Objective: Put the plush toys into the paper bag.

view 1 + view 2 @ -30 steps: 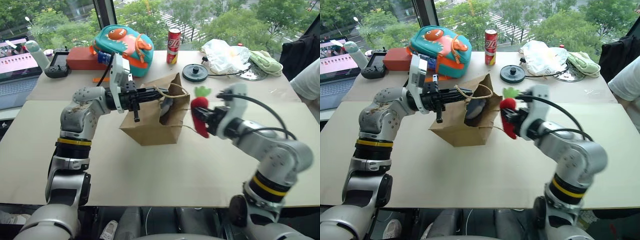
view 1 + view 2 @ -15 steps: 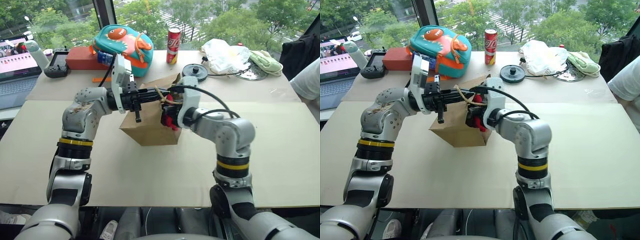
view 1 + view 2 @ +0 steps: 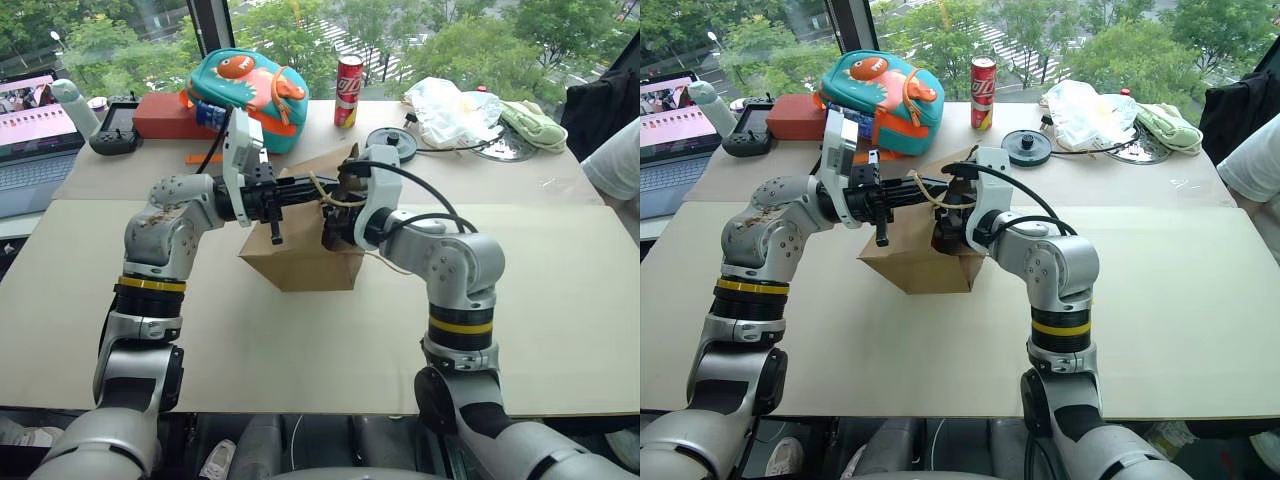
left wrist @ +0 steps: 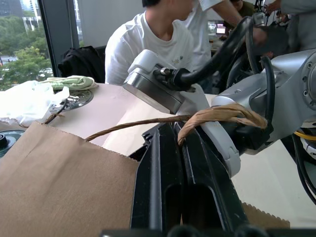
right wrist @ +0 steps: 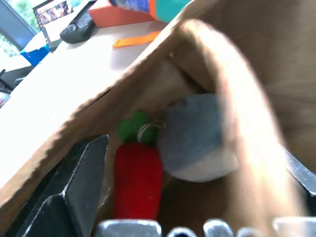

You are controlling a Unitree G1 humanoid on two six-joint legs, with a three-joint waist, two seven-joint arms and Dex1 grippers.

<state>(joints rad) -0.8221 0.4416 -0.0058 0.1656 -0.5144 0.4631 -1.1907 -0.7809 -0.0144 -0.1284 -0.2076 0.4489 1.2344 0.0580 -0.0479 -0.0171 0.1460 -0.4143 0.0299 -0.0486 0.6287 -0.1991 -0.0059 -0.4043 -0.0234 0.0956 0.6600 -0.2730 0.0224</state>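
The brown paper bag (image 3: 290, 262) stands tilted on the table with its mouth toward my right arm. My left gripper (image 3: 316, 190) is shut on the bag's twisted cord handle (image 4: 217, 114) and holds the mouth up. My right gripper (image 3: 335, 228) reaches into the bag's mouth and is open, its fingers (image 5: 74, 187) spread wide. Inside the bag lie both plush toys, the red chili pepper (image 5: 138, 182) with its green stem and the fuzzy grey-blue round one (image 5: 197, 143), touching each other. The chili lies loose beside one finger.
A teal and orange backpack (image 3: 248, 85), a red can (image 3: 347, 78), a black disc (image 3: 390, 143) and a white plastic bag (image 3: 450, 105) stand behind the paper bag. A laptop (image 3: 35, 120) is at the far left. A person (image 4: 153, 39) sits at the table's right end.
My right gripper carried the red chili from the right of the bag into its mouth, then opened; the chili now lies inside. My left gripper kept still on the handle.
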